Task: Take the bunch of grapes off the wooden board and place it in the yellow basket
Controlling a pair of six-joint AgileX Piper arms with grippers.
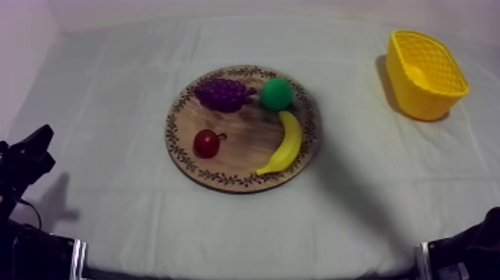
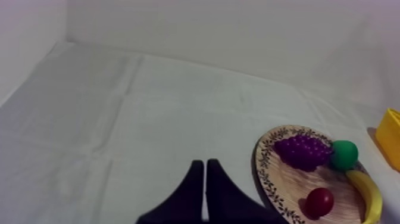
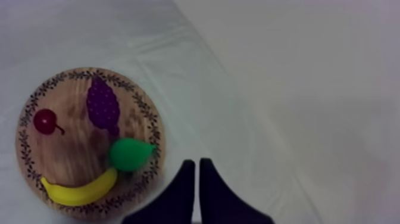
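Bunch of grapes [image 1: 221, 94]: on the far part of the wooden board [image 1: 249, 140], just beside the pear [image 1: 277, 94]. Bare cloth lies all round the board, with the yellow basket [image 1: 424, 71] well apart at the far right. Left gripper [image 2: 204, 162], right gripper [image 3: 197, 162]: 2 fingers each, pressed together, over cloth beside the board, apart from the grapes.

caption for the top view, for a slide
The bunch of grapes, pear, banana and small red fruit on the wooden board; yellow basket apart at the right

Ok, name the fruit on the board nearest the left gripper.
The small red fruit, on the wooden board's side toward the left gripper; bunch of grapes, pear and banana lie farther off.
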